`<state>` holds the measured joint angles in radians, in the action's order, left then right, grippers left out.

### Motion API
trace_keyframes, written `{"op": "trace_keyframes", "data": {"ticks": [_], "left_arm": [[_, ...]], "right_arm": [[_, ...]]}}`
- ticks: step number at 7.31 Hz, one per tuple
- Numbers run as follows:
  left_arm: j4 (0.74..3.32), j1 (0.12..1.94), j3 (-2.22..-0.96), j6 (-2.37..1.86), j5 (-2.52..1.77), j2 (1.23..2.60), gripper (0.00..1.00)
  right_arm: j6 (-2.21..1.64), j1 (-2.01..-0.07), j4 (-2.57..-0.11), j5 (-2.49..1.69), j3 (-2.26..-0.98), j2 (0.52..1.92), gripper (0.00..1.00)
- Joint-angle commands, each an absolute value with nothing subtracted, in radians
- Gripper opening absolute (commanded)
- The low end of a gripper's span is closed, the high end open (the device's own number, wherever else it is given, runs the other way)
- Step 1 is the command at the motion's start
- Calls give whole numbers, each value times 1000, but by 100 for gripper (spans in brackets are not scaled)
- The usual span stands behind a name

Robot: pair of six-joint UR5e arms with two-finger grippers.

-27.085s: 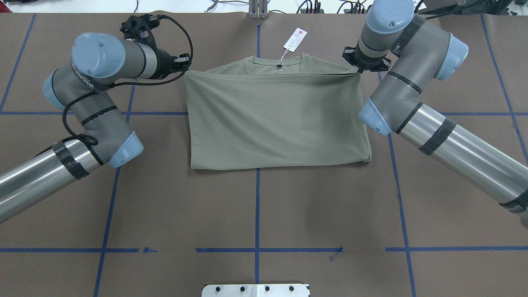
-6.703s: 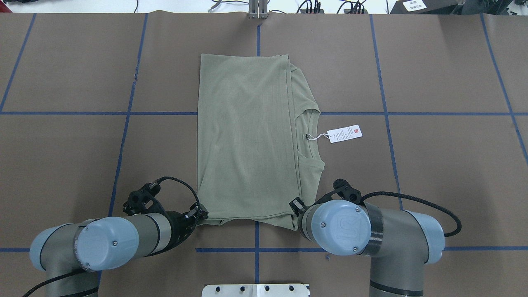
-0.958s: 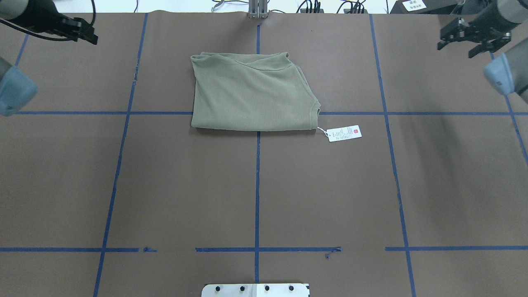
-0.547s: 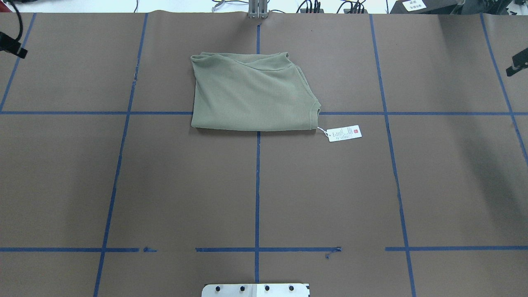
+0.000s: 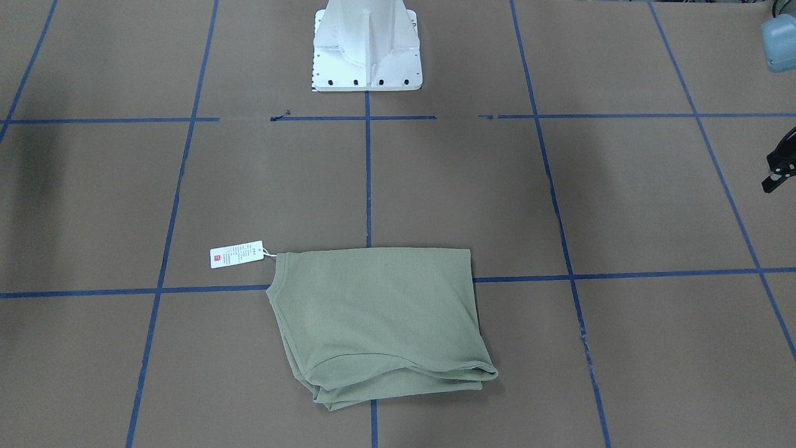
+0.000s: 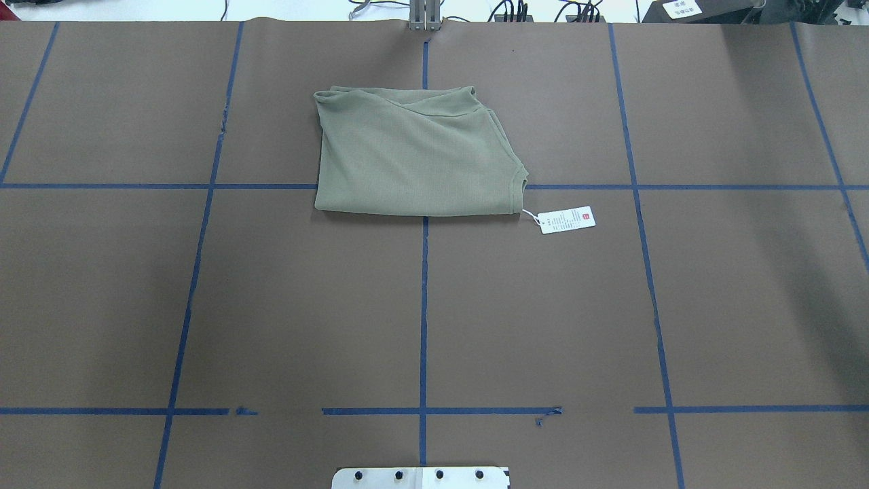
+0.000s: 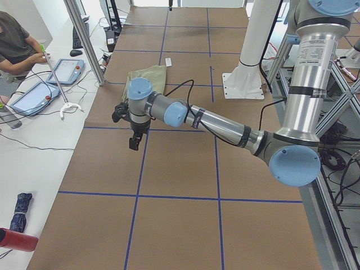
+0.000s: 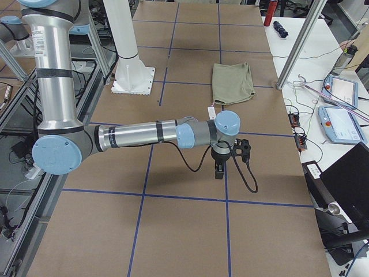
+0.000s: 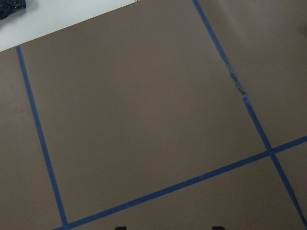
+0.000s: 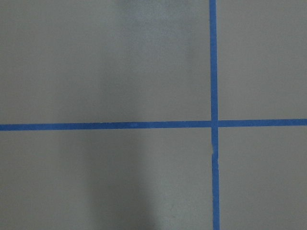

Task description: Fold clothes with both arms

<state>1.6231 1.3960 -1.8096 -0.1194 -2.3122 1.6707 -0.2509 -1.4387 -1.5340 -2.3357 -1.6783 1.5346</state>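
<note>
Sage-green shirt (image 6: 414,163) lies folded in a compact, slightly skewed rectangle at the far middle of the brown paper (image 6: 271,305) gridded with blue tape (image 6: 423,305), hang tag (image 6: 567,219) just beside it. I see the left gripper (image 7: 133,145) and right gripper (image 8: 218,172) over bare paper, well apart from it. Both are wide open.

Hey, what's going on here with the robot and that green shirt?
A two-armed robot is on a clothes-folding job. The green shirt lies folded into a compact bundle on the brown table, its white hang tag sticking out beside it. Neither arm is touching it: the left gripper and the right gripper hang over bare table off to either side, holding nothing. The fold looks done, or nearly so.
</note>
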Motion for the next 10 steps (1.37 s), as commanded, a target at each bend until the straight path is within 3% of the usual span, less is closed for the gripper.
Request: {"op": "trace_keyframes", "data": {"ticks": [1,4,10], "left_arm": [[1620,1408,-1908,-118,-2326,1556,100],[1608,1427,-1971,-118,-2327,1528,100],[1612,1433,-1855,-121,-2354,1523,100]], "right_arm": [[-247,-1440,-1536,-2339,-1689,1563,100],[-252,-1450,-1523,-2348,-1712,1624,100],[-262,-1454,-1540,-2338,-1761,1651,100]]}}
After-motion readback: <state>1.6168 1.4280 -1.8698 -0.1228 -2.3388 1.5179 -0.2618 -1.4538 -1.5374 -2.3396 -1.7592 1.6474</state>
